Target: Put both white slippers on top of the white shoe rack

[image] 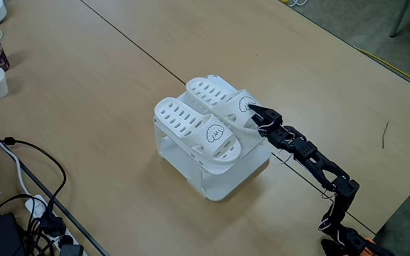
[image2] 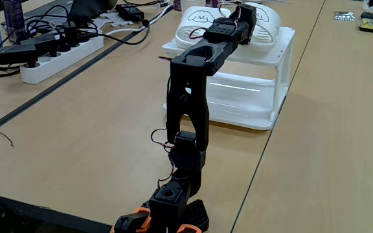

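Already the white shoe rack (image: 223,181), boxy and rigid-looking, carries both white slippers (image: 198,128) side by side on its top panel. They look light, stiff and slick; the strap arch is probably the best hold. At the rack's three o'clock in a fixed view, the gripper (image: 250,109) touches the far slipper's strap; whether the jaws pinch it I cannot tell. From behind the arm, another fixed view shows the rack's two tiers (image2: 238,97).
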Controlling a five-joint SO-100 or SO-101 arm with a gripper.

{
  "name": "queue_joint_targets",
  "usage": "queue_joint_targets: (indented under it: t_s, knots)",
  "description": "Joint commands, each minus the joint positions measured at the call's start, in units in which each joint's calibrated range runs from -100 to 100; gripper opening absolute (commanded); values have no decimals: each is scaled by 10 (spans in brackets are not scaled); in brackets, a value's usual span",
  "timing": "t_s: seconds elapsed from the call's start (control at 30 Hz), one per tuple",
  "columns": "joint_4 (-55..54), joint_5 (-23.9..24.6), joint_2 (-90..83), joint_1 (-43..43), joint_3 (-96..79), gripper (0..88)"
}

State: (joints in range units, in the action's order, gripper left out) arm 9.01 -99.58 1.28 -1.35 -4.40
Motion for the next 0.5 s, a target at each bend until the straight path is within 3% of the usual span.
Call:
queue_joint_targets:
  t_s: [0.0,0.13,0.33,0.47]
  knots:
    - [-3,-4,-17,-1,14,8]
    - [-5,-4,-22,3,-18,17]
    - [-5,-4,-22,3,-34,218]
    - [-5,-4,-29,3,-37,237]
